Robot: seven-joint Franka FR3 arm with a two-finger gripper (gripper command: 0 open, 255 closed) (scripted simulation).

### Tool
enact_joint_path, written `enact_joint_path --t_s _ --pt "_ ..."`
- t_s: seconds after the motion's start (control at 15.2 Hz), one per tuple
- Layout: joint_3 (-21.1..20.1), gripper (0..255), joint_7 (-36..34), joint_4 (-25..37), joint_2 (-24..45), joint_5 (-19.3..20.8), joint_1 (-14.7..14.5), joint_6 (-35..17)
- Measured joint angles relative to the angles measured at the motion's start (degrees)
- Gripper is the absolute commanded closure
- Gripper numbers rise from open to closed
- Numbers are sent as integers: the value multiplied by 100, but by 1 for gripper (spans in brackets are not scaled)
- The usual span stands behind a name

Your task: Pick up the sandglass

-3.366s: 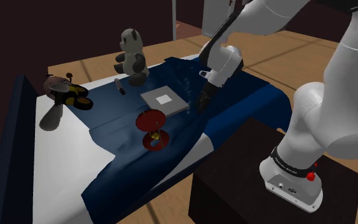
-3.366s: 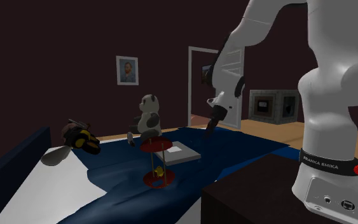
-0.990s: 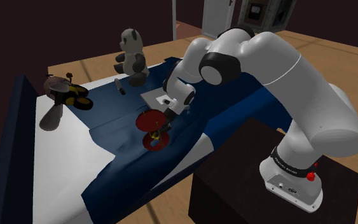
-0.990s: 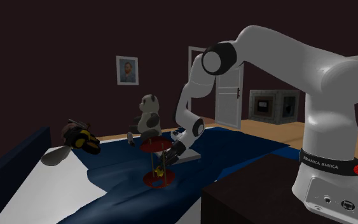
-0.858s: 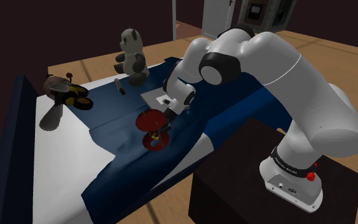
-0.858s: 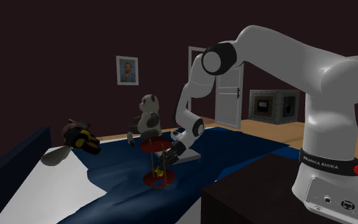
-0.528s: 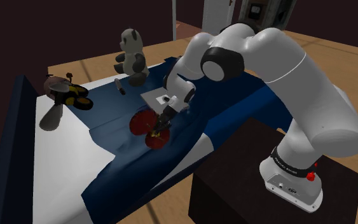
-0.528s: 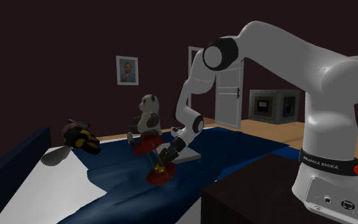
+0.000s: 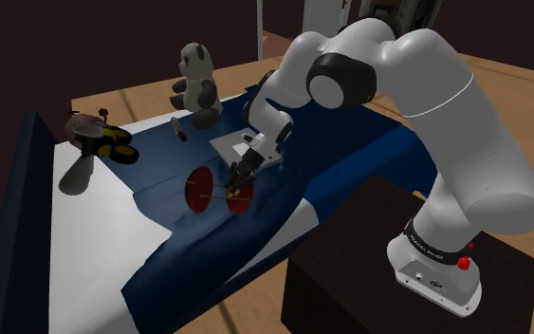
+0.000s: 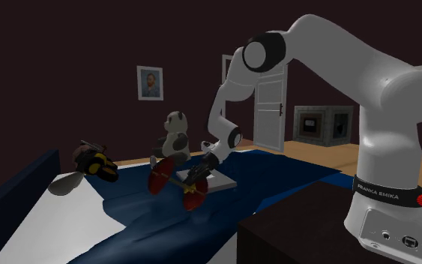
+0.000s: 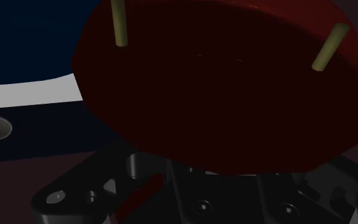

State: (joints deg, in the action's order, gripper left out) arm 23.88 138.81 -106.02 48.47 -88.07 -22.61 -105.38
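Above the blue blanket [image 9: 355,163], our gripper [image 9: 237,179] seems clamped on the tilted sandglass [image 9: 198,190]; off-centre, it may slip.

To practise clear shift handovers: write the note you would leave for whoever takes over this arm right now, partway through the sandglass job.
Gripper: shut on the sandglass, clasping it off-centre, at one end by the right-hand red disc.
Sandglass: tipped almost onto its side, low over the blue blanket, beside the flat grey square. I cannot tell whether it is fully clear of the blanket.
Done: reach and grasp.
Left: lift it well clear. The tilt suggests a loose hold, so probably raise it slowly.
Nearby: panda toy and bee toy, both apart from the gripper.
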Motion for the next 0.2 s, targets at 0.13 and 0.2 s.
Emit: enact_joint_path --t_s 0.13,0.2 --pt "37 255 -51 -97 -148 50 -36 3" --pt "46 255 -80 -129 -207 65 -59 -3"
